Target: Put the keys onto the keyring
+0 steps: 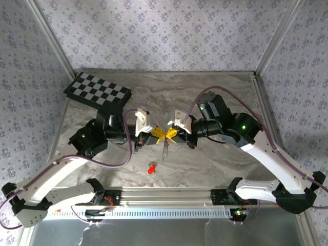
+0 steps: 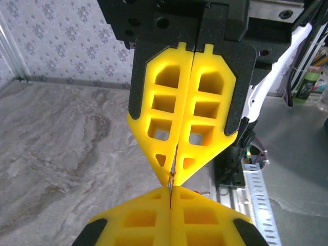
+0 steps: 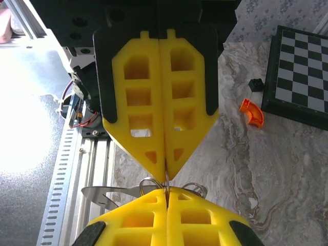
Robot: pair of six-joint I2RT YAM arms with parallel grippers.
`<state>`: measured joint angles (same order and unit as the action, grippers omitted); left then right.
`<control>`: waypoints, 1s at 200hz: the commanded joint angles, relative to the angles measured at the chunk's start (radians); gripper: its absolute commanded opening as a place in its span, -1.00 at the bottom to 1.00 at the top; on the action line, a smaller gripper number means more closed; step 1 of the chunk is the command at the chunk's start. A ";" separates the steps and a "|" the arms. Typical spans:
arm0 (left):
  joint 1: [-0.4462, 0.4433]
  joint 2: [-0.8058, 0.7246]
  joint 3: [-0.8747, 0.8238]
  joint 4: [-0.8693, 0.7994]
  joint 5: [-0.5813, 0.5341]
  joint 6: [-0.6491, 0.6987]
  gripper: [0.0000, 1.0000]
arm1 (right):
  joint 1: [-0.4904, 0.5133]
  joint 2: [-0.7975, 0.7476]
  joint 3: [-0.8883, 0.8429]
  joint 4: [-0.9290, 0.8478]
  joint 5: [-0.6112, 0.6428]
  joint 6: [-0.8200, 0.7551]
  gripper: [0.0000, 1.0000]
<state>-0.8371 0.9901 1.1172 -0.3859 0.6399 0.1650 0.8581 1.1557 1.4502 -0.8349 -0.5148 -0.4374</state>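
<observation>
Keyring (image 1: 165, 148) wire is what both my grippers are pinched on. My left gripper (image 2: 169, 197) is fully closed, its yellow fingers (image 2: 138, 220) pressed flat together with a thin silvery strand caught in the seam at their tips. My right gripper (image 3: 166, 197) is closed just as tight on the same strand from the opposite side. The two meet tip to tip above the middle of the table (image 1: 215, 102), I judge so that one side can steady the ring while the other works at its split. From the right wrist I see small wire loops and a flat silvery blade (image 3: 102, 193) just beside my fingertips; whether that blade belongs to a key or to the ring itself I cannot tell. From above, the rest of the silvery piece shows just below the pinch. One red-headed key (image 1: 151, 168) lies loose on the table nearer my bases, not yet threaded. An orange curved piece (image 3: 251, 111) sits just beside the chessboard (image 1: 97, 92), well apart from the work.
</observation>
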 commanded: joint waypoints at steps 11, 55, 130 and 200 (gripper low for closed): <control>-0.005 -0.013 -0.002 0.067 0.029 -0.013 -1.00 | 0.009 -0.009 -0.004 0.043 -0.032 0.017 -1.00; -0.006 -0.052 -0.076 0.316 0.050 -0.149 -1.00 | 0.007 -0.064 -0.081 0.174 -0.014 0.111 -0.75; -0.010 -0.088 -0.176 0.590 0.044 -0.272 -1.00 | -0.023 -0.143 -0.185 0.339 -0.031 0.210 -0.66; -0.021 -0.119 -0.237 0.719 0.047 -0.347 -1.00 | -0.054 -0.186 -0.220 0.421 -0.080 0.273 -0.63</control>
<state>-0.8410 0.8948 0.8738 0.2218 0.6575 -0.1493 0.8162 0.9901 1.2469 -0.4660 -0.5659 -0.2077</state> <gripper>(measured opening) 0.047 0.188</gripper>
